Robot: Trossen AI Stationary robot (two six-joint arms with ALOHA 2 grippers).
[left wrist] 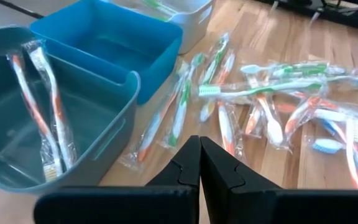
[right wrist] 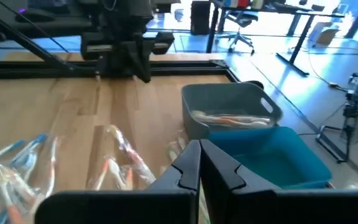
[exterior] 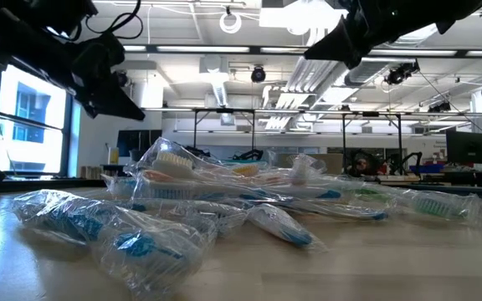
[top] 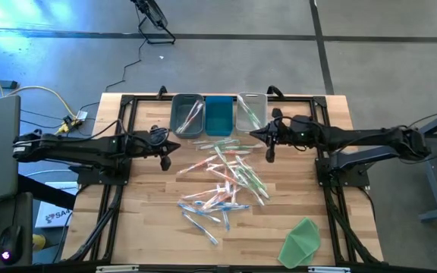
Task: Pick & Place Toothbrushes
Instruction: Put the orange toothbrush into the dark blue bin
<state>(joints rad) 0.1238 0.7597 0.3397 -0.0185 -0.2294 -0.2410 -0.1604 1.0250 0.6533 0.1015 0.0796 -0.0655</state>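
Hovering above the wooden table [top: 143, 227], both dark two-finger grippers are clenched on nothing, fingertips pressed together. The left gripper [top: 166, 161] stands just off the left edge of the heap. The right gripper [top: 271, 154] stands just off its upper right edge, near the clear bin [top: 252, 112].

The thin plastic toothbrushes in clear wrappers [top: 222, 184] lie loose on the table between the two arms, inward of each gripper and below it, in a scatter running toward the near edge. Long axes are mixed; many run crosswise or on a diagonal. A few toothbrushes already rest in the grey-blue bin [left wrist: 36, 118]; at least one lies in the clear bin. The bright blue middle bin [left wrist: 114, 46] appears empty.

Judgement: neither arm is clearly nearer; each has outlying toothbrushes close at hand. Fingers must part before any descent. Overlapping wrappers risk a double pick.
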